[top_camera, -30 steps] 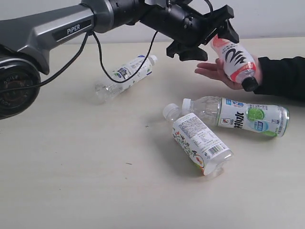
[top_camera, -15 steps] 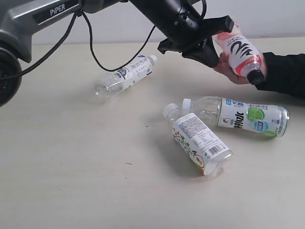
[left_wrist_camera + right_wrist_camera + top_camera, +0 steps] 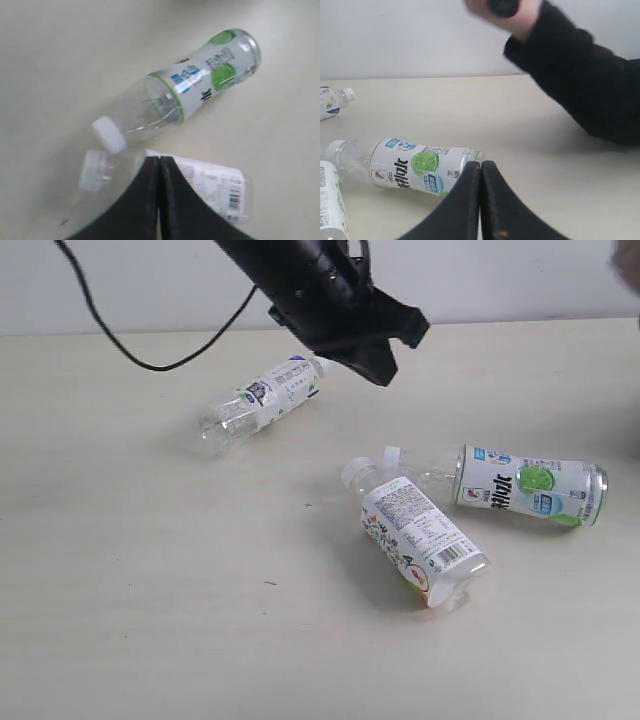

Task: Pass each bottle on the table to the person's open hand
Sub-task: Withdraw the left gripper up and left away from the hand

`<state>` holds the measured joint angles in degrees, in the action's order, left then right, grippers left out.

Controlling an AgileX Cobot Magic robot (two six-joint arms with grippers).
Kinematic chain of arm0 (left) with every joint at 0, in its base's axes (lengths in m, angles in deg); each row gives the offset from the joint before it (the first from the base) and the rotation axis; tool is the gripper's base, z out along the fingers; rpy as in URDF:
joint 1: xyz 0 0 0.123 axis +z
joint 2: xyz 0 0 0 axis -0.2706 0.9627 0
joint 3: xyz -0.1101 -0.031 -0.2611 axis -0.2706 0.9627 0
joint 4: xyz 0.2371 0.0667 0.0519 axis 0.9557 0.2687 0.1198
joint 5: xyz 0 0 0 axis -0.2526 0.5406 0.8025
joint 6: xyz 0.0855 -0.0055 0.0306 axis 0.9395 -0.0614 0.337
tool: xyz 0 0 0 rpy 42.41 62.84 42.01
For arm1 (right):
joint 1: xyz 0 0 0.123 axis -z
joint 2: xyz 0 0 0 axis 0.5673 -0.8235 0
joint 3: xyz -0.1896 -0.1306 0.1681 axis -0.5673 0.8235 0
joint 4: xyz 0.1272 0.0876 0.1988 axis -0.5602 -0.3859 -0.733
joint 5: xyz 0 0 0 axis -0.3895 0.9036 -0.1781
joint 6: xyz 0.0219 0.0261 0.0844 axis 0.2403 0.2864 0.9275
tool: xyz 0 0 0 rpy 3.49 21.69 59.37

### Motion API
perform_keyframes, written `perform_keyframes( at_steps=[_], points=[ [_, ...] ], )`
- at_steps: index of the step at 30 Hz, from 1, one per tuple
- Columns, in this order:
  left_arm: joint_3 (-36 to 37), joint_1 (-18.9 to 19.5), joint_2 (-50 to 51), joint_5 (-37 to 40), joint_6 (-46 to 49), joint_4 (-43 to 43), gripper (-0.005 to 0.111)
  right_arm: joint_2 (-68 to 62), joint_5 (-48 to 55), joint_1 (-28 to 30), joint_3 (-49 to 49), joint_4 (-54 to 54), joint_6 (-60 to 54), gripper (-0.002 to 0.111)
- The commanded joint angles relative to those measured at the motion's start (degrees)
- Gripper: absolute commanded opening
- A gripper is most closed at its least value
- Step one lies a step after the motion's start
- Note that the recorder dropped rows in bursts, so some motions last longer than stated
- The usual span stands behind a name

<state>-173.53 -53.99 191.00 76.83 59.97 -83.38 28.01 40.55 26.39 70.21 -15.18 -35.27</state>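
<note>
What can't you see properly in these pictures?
Right wrist view: the person's hand is blurred and cut off by the picture's edge.
Left wrist view: the left fingers hide part of the text-label bottle.
Right wrist view: the blue-white bottle is cut off by the picture's edge.

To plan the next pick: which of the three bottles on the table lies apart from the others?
The blue-white-label bottle, lying alone; the lime-label bottle and the nutrition-label bottle lie together, caps side by side.
</note>
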Motion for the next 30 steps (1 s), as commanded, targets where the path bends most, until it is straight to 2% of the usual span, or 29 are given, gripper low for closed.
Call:
perform_keyframes(
  at_steps=[1,4,6,13,17,30],
  points=[
    [15.2,2.2,-9.8,-12.9,4.4,3.8,0.001,0.3,-0.3,0.2,0.3,0.0,-0.2,0.0],
    [23.8,4.1,-15.8,-24.7,8.1,3.6,0.001,0.3,-0.3,0.2,0.3,0.0,-0.2,0.0],
    [26.3,5.6,-18.6,-29.0,7.4,2.7,0.001,0.3,-0.3,0.2,0.3,0.0,0.0,0.0],
    [26.9,8.4,-22.5,-28.2,7.7,6.0,0.001,0.3,-0.3,0.2,0.3,0.0,-0.2,0.0],
    [27.0,8.4,-21.8,-28.1,7.7,9.8,0.001,0.3,-0.3,0.2,0.3,0.0,-0.2,0.0],
    [27.1,8.4,-20.8,-26.8,7.7,11.3,0.001,0.3,-0.3,0.2,0.3,0.0,-0.2,0.0]
  ],
)
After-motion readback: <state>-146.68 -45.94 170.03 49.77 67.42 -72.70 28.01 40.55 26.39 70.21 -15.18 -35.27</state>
